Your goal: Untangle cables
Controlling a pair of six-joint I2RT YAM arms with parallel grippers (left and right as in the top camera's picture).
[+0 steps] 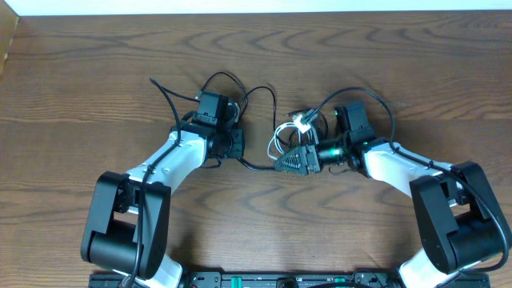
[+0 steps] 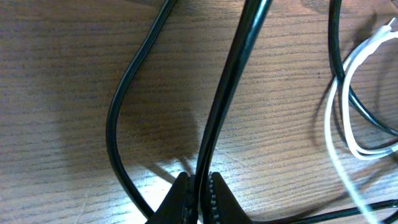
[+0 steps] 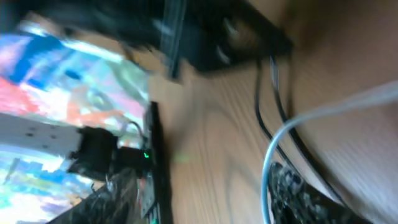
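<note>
Brown wood-grain table (image 1: 80, 80) is carrying both arms. The left gripper (image 2: 199, 198) is clamping its jaws on the black cable (image 2: 227, 93), which is running off toward one o'clock. The white cable (image 1: 282, 136) is lying looped at twelve o'clock of the right gripper (image 1: 290, 162), whose jaws are open.

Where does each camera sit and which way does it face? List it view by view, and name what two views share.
Overhead: fixed above the table, facing straight down; both arms, left gripper and right gripper show.
Left wrist: on the left arm, facing down close at the table along its fingers, shut on the black cable.
Right wrist: on the right arm, blurred, tilted sideways across the table; one ribbed finger shows beside the white cable.
Shared: overhead and left wrist both show black cable and white cable.
</note>
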